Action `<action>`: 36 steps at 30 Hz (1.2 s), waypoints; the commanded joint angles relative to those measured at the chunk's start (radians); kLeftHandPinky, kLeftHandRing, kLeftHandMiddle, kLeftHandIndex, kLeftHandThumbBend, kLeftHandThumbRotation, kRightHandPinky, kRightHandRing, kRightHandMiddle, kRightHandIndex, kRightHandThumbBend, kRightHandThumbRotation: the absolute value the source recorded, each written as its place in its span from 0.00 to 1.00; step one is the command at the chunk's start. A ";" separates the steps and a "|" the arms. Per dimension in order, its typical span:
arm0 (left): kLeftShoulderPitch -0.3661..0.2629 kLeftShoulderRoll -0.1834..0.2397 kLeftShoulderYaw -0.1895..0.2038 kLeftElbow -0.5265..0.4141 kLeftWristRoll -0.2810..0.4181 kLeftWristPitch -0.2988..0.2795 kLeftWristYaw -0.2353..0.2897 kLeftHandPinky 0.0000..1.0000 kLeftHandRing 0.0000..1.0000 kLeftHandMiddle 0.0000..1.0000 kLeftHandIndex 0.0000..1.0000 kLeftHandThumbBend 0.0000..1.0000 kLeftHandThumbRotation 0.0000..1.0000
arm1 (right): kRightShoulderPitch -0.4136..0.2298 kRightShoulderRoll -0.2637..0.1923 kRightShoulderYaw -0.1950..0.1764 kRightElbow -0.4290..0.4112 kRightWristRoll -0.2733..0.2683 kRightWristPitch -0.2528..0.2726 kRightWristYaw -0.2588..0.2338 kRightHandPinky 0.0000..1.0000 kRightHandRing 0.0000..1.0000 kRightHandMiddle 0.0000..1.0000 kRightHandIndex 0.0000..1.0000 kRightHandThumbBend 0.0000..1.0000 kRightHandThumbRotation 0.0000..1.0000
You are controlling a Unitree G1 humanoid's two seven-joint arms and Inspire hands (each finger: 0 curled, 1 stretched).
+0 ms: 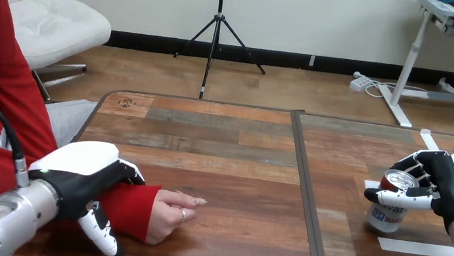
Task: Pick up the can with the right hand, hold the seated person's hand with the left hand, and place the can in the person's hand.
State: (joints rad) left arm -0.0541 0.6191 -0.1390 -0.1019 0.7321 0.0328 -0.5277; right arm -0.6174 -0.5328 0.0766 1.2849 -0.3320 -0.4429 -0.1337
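Now right hand (pixel 449 189) closed around can (pixel 389 214); left hand (pixel 81 174) over person's wrist (pixel 132 206), grip unclear.

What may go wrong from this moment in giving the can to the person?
1. The right hand grips the can near its top only, so the can may tilt or slip while carried.
2. The person's hand lies curled on the table, palm not up, so the can may find no place to rest.
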 commanded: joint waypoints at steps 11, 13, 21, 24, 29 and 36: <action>-0.092 0.025 -0.024 0.035 0.022 -0.004 0.015 0.52 0.61 0.64 0.64 0.88 0.00 | -0.076 -0.013 -0.010 -0.060 0.014 -0.012 -0.010 0.34 0.39 0.43 0.46 0.80 0.00; -0.092 0.023 -0.025 0.036 0.019 -0.003 0.014 0.51 0.60 0.63 0.63 0.87 0.00 | -0.076 -0.013 -0.010 -0.061 0.014 -0.009 -0.009 0.34 0.39 0.43 0.46 0.80 0.00; -0.089 0.012 -0.030 0.037 0.018 -0.001 0.032 0.47 0.54 0.57 0.58 0.82 0.00 | -0.076 -0.013 -0.011 -0.063 0.015 -0.008 -0.009 0.35 0.40 0.44 0.46 0.79 0.00; -0.089 0.011 -0.035 0.038 0.021 0.001 0.034 0.45 0.51 0.55 0.56 0.80 0.00 | -0.075 -0.013 -0.011 -0.063 0.015 -0.009 -0.010 0.34 0.39 0.43 0.46 0.79 0.00; -0.087 0.008 -0.042 0.043 0.023 0.001 0.043 0.41 0.47 0.52 0.54 0.77 0.00 | -0.075 -0.013 -0.011 -0.066 0.016 -0.003 -0.009 0.34 0.39 0.43 0.46 0.79 0.00; -0.085 0.006 -0.048 0.049 0.018 0.000 0.054 0.35 0.41 0.48 0.51 0.75 0.00 | -0.075 -0.013 -0.011 -0.065 0.014 -0.005 -0.011 0.34 0.39 0.43 0.46 0.79 0.00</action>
State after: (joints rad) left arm -0.0887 0.6182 -0.1808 -0.0702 0.7491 0.0292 -0.4917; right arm -0.6174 -0.5328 0.0765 1.2738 -0.3310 -0.4429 -0.1337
